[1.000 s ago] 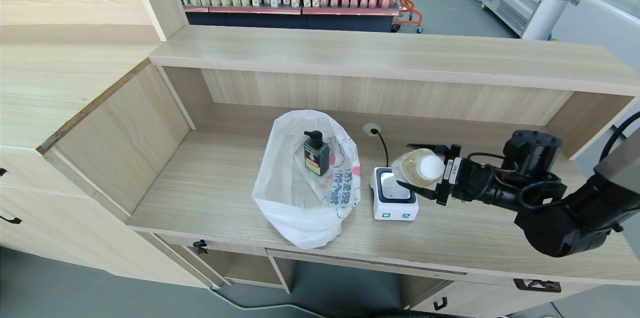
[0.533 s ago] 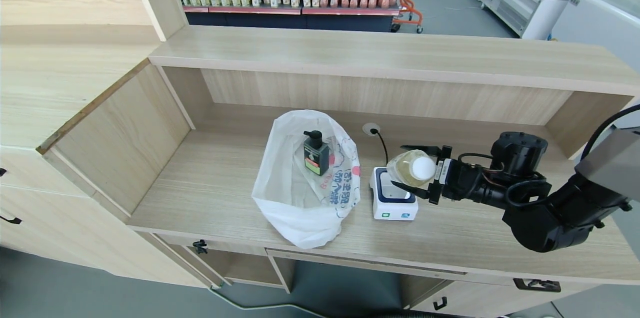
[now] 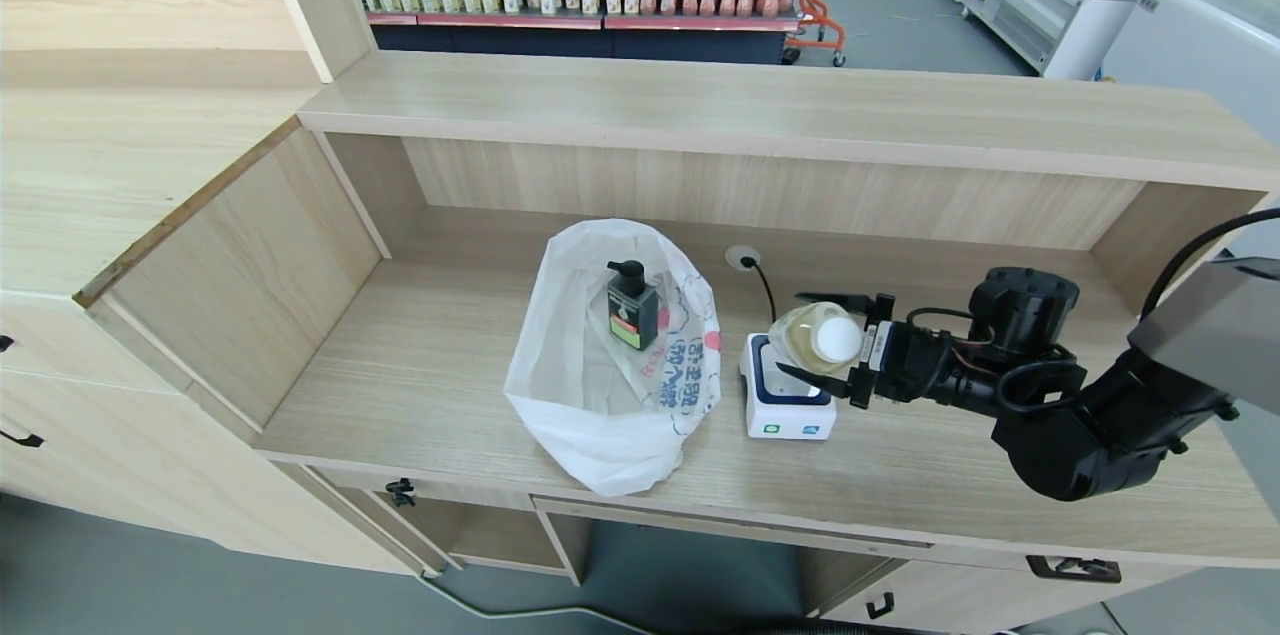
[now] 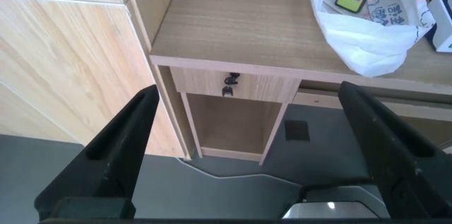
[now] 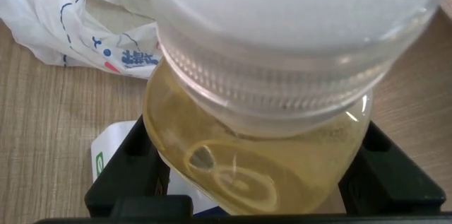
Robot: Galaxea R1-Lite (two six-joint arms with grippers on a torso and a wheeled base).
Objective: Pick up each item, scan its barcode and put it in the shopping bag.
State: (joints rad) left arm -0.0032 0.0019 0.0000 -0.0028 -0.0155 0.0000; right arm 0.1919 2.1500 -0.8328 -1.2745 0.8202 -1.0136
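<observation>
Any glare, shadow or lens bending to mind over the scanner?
Head view: the wide lens bows the counter edges; no glare on the scanner, partly behind the bottle held by the right gripper. Right wrist view: the bottle, close to the lens, hides most of the scanner. Left wrist view: even light.

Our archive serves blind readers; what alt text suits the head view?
The right pincer holds a white-capped bottle of yellowish liquid over a white scanner on a wooden counter. Beside the scanner, a white shopping bag holds a dark pump bottle.

Right of the bag (image 3: 600, 435) the scanner (image 3: 790, 415) blocks (mouth open).
</observation>
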